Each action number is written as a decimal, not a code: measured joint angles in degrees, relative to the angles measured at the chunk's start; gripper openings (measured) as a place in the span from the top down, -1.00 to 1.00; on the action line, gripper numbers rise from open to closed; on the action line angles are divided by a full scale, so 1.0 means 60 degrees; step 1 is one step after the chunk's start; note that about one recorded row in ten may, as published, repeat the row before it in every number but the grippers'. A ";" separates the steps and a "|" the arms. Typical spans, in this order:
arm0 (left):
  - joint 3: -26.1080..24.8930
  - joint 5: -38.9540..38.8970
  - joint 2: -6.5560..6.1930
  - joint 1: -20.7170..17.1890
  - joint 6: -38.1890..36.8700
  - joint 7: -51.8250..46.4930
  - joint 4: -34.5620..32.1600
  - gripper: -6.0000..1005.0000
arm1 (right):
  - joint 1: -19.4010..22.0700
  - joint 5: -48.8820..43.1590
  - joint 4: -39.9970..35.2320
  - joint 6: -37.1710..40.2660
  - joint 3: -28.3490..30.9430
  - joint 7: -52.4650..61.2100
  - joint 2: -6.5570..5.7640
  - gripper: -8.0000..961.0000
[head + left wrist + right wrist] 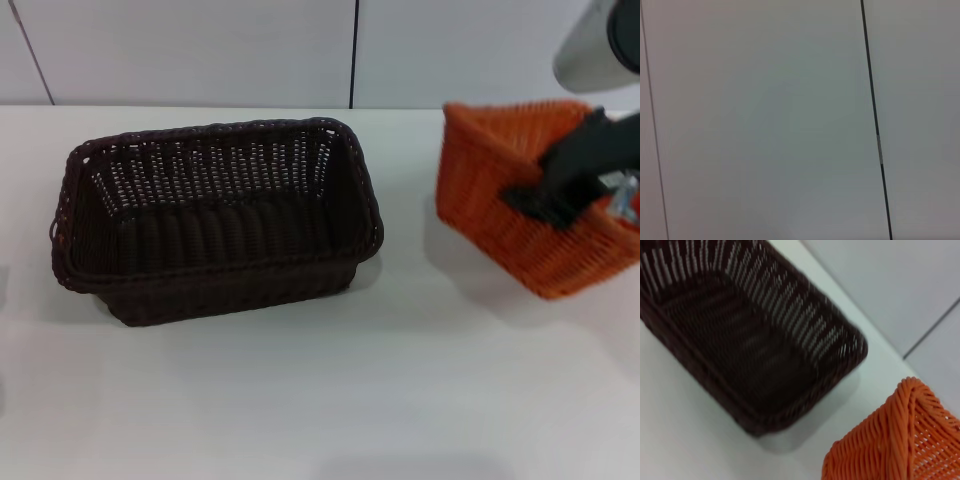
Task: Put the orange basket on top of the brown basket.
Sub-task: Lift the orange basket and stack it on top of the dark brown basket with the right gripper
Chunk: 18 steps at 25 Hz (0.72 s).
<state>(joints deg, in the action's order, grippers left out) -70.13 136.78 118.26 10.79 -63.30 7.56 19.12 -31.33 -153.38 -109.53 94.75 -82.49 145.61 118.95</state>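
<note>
The brown basket (pixel 222 298) stands upright and empty on the white table, left of centre in the head view. It also shows in the right wrist view (pixel 755 345). The orange basket (pixel 490 205) is at the right, tilted, with its near side raised. A corner of it shows in the right wrist view (pixel 890 450). My right gripper (pixel 560 195) is shut on the orange basket's rim, with black fingers over the edge. The two baskets are apart, with a gap of table between them. My left gripper is out of view; its wrist view shows only wall.
The white table (pixel 350 400) stretches in front of both baskets. A pale panelled wall (pixel 200 50) with a dark vertical seam (pixel 354 50) runs along the table's far edge, close behind the baskets.
</note>
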 joint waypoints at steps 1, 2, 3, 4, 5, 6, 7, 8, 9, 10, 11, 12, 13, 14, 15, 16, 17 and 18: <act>0.0000 0.0002 -0.0001 -0.0006 -0.0005 0.0000 0.0006 -0.44 | -0.0177 0.0000 -0.0160 -0.0042 -0.0046 0.0005 0.0001 0.48; 0.0000 0.0005 -0.0003 -0.0044 -0.0009 0.0000 0.0046 -0.44 | -0.0291 0.0000 -0.0232 -0.0074 -0.0075 0.0004 -0.0005 0.50; 0.0000 0.0006 -0.0003 -0.0055 -0.0010 0.0000 0.0053 -0.44 | -0.0291 0.0000 -0.0232 -0.0074 -0.0075 0.0004 -0.0005 0.51; 0.0000 0.0006 -0.0005 -0.0071 -0.0011 0.0000 0.0068 -0.44 | -0.0540 -0.0024 -0.0296 -0.0199 -0.0128 -0.0041 -0.0019 0.52; 0.0000 0.0006 -0.0005 -0.0071 -0.0011 0.0000 0.0068 -0.44 | -0.0540 -0.0024 -0.0296 -0.0199 -0.0128 -0.0041 -0.0019 0.52; 0.0000 0.0004 -0.0007 -0.0094 -0.0020 -0.0001 0.0094 -0.44 | -0.0686 -0.0078 -0.0314 -0.0289 -0.0178 -0.0097 -0.0026 0.52; 0.0000 0.0003 -0.0007 -0.0098 -0.0030 -0.0007 0.0103 -0.44 | -0.0828 -0.0201 -0.0330 -0.0378 -0.0276 -0.0210 -0.0030 0.52; 0.0000 -0.0004 -0.0009 -0.0108 -0.0057 -0.0033 0.0115 -0.44 | -0.0953 -0.0346 -0.0352 -0.0477 -0.0402 -0.0357 -0.0036 0.52; 0.0000 -0.0005 -0.0009 -0.0113 -0.0082 -0.0075 0.0116 -0.44 | -0.1132 -0.0619 -0.0361 -0.0741 -0.0806 -0.1011 -0.0041 0.52; 0.0000 -0.0015 -0.0010 -0.0119 -0.0116 -0.0178 0.0117 -0.44 | -0.1158 -0.0687 -0.0352 -0.0915 -0.1051 -0.1495 -0.0039 0.52; 0.0000 -0.0019 -0.0009 -0.0122 -0.0137 -0.0239 0.0113 -0.44 | -0.1121 -0.0717 -0.0325 -0.1144 -0.1361 -0.2165 -0.0026 0.52; -0.0005 -0.0027 -0.0006 -0.0129 -0.0168 -0.0374 0.0091 -0.44 | -0.1081 -0.0740 -0.0302 -0.1371 -0.1630 -0.2693 -0.0018 0.52; -0.0021 -0.0032 0.0007 -0.0143 -0.0192 -0.0458 0.0074 -0.44 | -0.0994 -0.0830 -0.0232 -0.1851 -0.2157 -0.3580 -0.0007 0.52; -0.0021 -0.0032 0.0007 -0.0143 -0.0192 -0.0458 0.0074 -0.44 | -0.0994 -0.0830 -0.0232 -0.1851 -0.2157 -0.3580 -0.0007 0.52; -0.0021 -0.0032 0.0010 -0.0147 -0.0211 -0.0470 0.0071 -0.44 | -0.0966 -0.0867 -0.0198 -0.2039 -0.2390 -0.3918 -0.0004 0.52; -0.0021 -0.0032 0.0010 -0.0147 -0.0211 -0.0470 0.0071 -0.44 | -0.0952 -0.0887 -0.0178 -0.2188 -0.2534 -0.4308 -0.0006 0.52; -0.0007 -0.0033 0.0019 -0.0184 -0.0243 -0.0474 0.0085 -0.44 | -0.0924 -0.0889 -0.0158 -0.2283 -0.2689 -0.4706 -0.0004 0.52; -0.0007 -0.0033 0.0019 -0.0184 -0.0243 -0.0474 0.0085 -0.44 | -0.0924 -0.0889 -0.0158 -0.2283 -0.2689 -0.4706 -0.0004 0.52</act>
<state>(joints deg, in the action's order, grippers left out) -70.18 136.59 118.38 9.68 -64.76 4.72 19.63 -36.87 -158.71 -110.48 81.05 -98.63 117.37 118.92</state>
